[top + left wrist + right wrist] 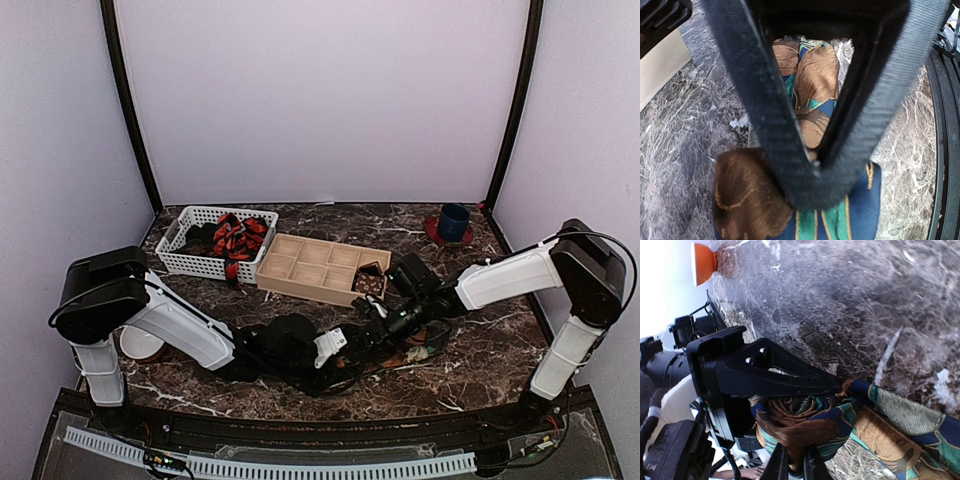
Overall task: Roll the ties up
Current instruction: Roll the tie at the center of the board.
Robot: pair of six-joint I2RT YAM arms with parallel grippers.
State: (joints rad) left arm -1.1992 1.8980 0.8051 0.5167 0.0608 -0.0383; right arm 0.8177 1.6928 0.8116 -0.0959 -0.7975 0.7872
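Two claws meet on the patterned tie, near the middle of the surface's front edge. The left claw pinches a flat stretch, and the right claw is nipped narrowly on the bunched end. The roll probably turns out best with the fabric taut and its edges aligned. No writing is legible.

— Where does the top view sit?
— High, above and behind the arm bases. It faces forward and down, and from far off takes in the whole table up to the back wall.
— And the left wrist?
— Very near, looking down between its own fingers at the tie on the marble.
— The right wrist?
— Close too, rolled sideways and low. It looks across at the left gripper, with its own fingertips at the bottom edge.
— What do they share?
— All three show that tie, at the table's near middle.
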